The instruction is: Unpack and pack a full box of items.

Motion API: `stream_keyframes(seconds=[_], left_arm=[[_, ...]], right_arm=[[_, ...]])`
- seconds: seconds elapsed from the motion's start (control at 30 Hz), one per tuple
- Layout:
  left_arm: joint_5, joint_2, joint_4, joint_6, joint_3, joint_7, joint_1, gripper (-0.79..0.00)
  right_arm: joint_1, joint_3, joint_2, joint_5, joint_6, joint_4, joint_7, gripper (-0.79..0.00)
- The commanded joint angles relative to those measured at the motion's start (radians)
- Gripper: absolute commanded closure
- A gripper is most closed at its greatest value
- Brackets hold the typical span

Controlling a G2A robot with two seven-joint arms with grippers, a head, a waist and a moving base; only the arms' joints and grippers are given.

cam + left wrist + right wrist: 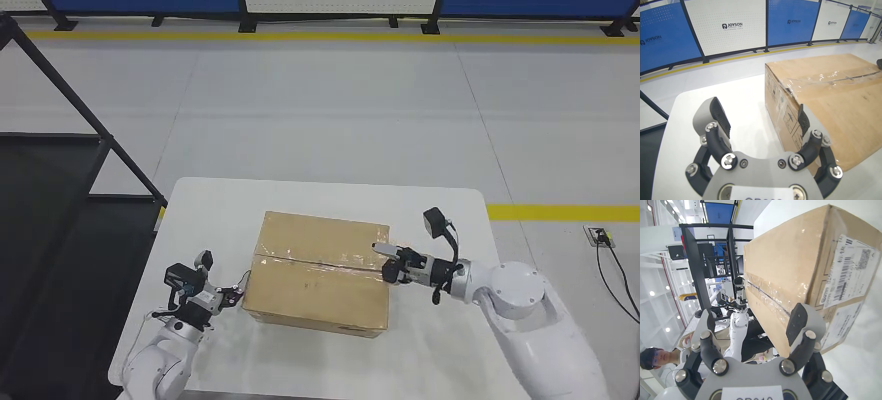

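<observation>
Sitting taped shut mid-table, the cardboard box has the left gripper at one end and the right gripper at the other, both with fingers spread.

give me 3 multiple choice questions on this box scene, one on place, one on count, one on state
1. Where is the cardboard box?
A. on the floor
B. on the white table
C. on the black rack

2. How many boxes are on the table?
A. three
B. two
C. one

3. How are the box's top flaps?
A. shut and taped
B. folded open
C. torn off

Answers:
1. B, the top view shows it resting on the tabletop.
2. C, a single box stands there.
3. A, clear tape runs along the closed seam in both wrist views.
</observation>
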Motion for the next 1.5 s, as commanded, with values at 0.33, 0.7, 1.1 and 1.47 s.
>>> stream_keyframes(seconds=[0.33, 0.7, 1.1, 1.47], left_arm=[[0.0, 0.0, -0.026, 0.027, 0.056, -0.003, 0.005, -0.785], [0.018, -0.003, -0.052, 0.031, 0.142, 0.001, 0.002, -0.785], [-0.114, 0.018, 0.017, 0.094, -0.05, 0.05, 0.049, -0.785], [-0.201, 0.027, 0.026, 0.073, -0.119, 0.111, 0.072, -0.785]], right_arm=[[-0.04, 0.113, 0.019, 0.097, -0.068, 0.005, -0.004, -0.785], [0.001, 0.052, 0.01, 0.167, -0.024, -0.077, -0.018, -0.215], [0.009, 0.006, 0.006, 0.148, 0.017, -0.073, -0.03, 0.0], [0.37, -0.454, -0.111, 0.08, 0.223, 0.163, -0.077, 0.0]])
